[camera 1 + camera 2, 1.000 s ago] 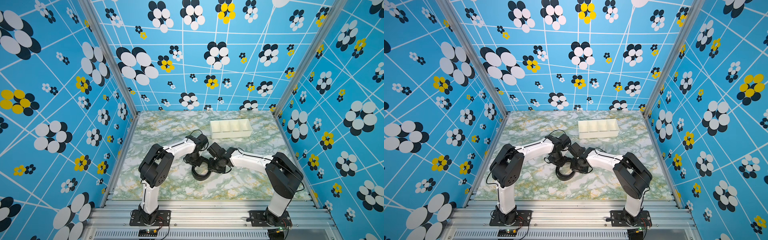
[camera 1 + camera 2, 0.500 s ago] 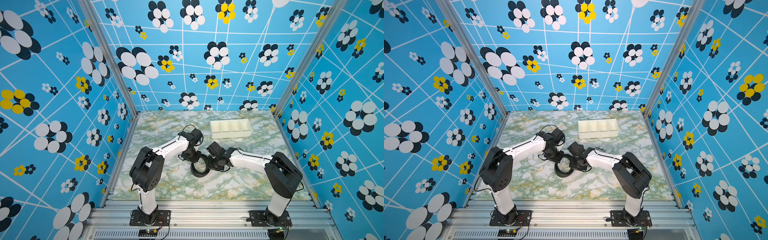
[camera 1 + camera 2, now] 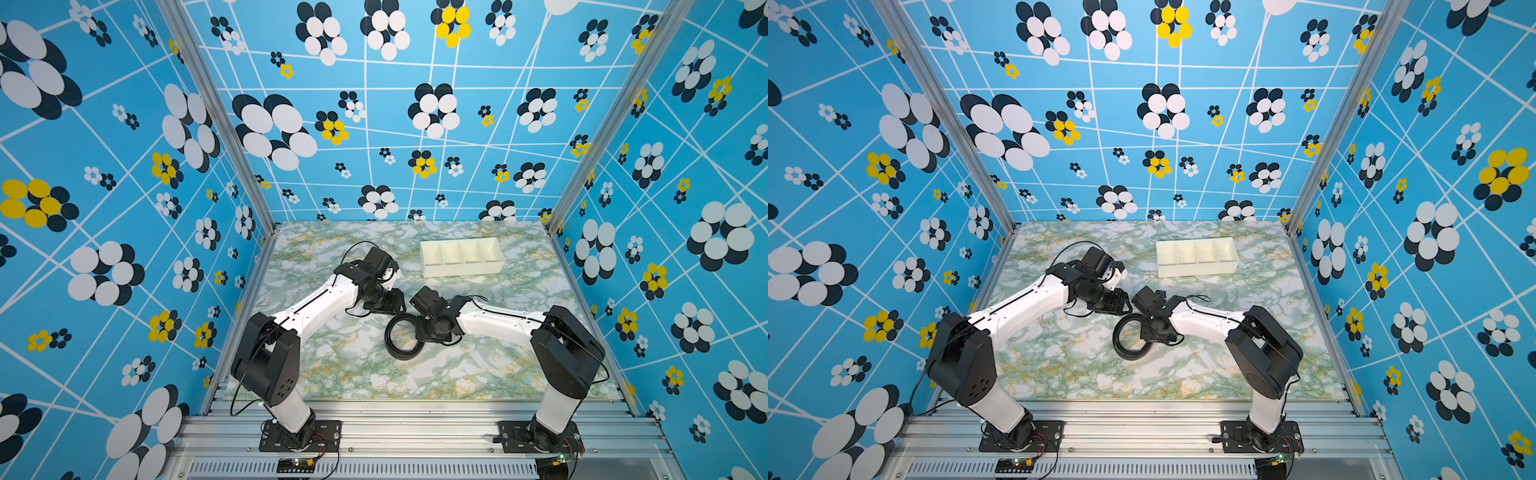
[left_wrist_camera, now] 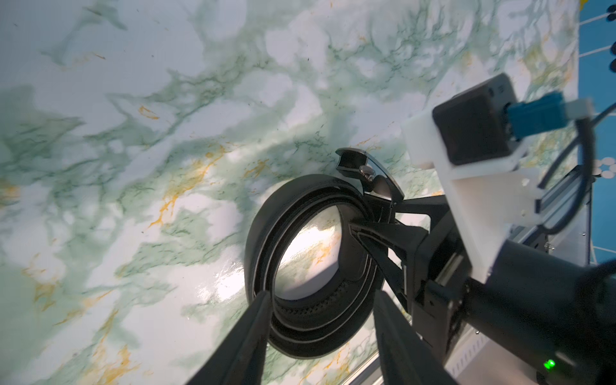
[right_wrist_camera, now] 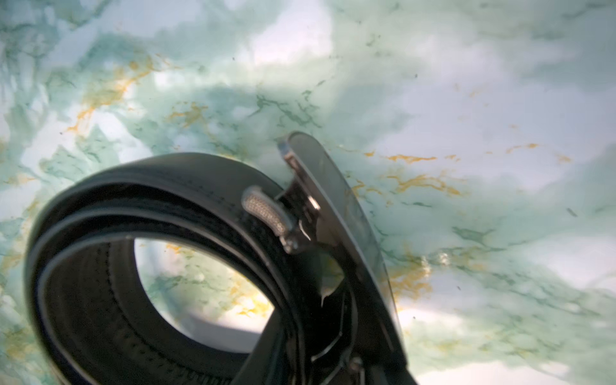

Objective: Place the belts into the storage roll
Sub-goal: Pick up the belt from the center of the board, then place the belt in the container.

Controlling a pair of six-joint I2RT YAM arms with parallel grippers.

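The belt (image 3: 391, 345) (image 3: 1120, 345) is a black strap wound into a coil at the middle of the table. My right gripper (image 3: 419, 332) (image 3: 1144, 330) (image 5: 320, 360) is shut on the coil beside its dark metal buckle (image 4: 366, 170) (image 5: 333, 200). My left gripper (image 3: 400, 308) (image 3: 1127, 308) (image 4: 320, 295) is open just behind the coil. Its fingers are raised well above the table. The storage roll (image 3: 461, 267) (image 3: 1196, 269), a cream tray with a row of compartments, stands at the back right with nothing in it.
Both arms reach in from the front rail and almost meet at the coil. The right wrist's camera housing (image 4: 473, 126) is close to my left gripper. Blue patterned walls enclose the marble table (image 3: 353, 374) on three sides.
My left gripper has opened and let go of the coil, and the left arm has lifted it up. The right gripper and the belt have stayed in place.
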